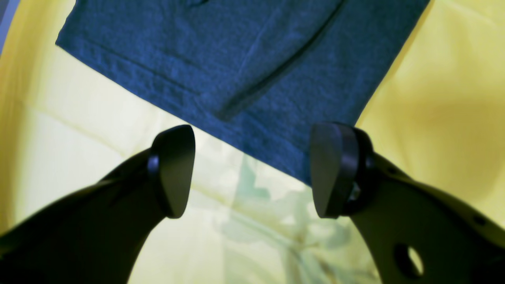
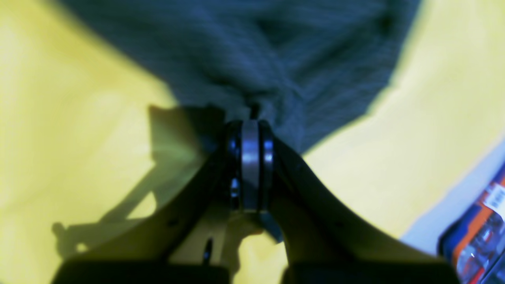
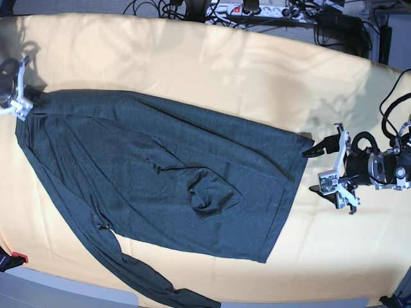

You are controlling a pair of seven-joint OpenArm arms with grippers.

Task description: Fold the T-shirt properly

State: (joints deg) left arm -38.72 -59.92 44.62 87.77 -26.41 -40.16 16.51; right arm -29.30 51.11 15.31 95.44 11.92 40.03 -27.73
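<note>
The dark T-shirt [image 3: 167,173] lies spread across the yellow cloth [image 3: 257,77], with one long sleeve [image 3: 128,266] trailing to the front edge. At the far left, my right gripper [image 3: 24,102] is shut on a bunched corner of the T-shirt [image 2: 256,59]; in the right wrist view its fingers [image 2: 250,130] are pressed together with fabric pinched at the tips. My left gripper [image 3: 313,171] stands open just beyond the shirt's right edge. The left wrist view shows its fingers [image 1: 173,169] wide apart, nothing between them, and the hemmed corner of the T-shirt [image 1: 236,59] just ahead.
A power strip and cables [image 3: 257,9] run along the back edge. An orange and blue package [image 2: 479,232] lies off the cloth beside the right arm. A small red object [image 3: 19,258] sits at the front left edge.
</note>
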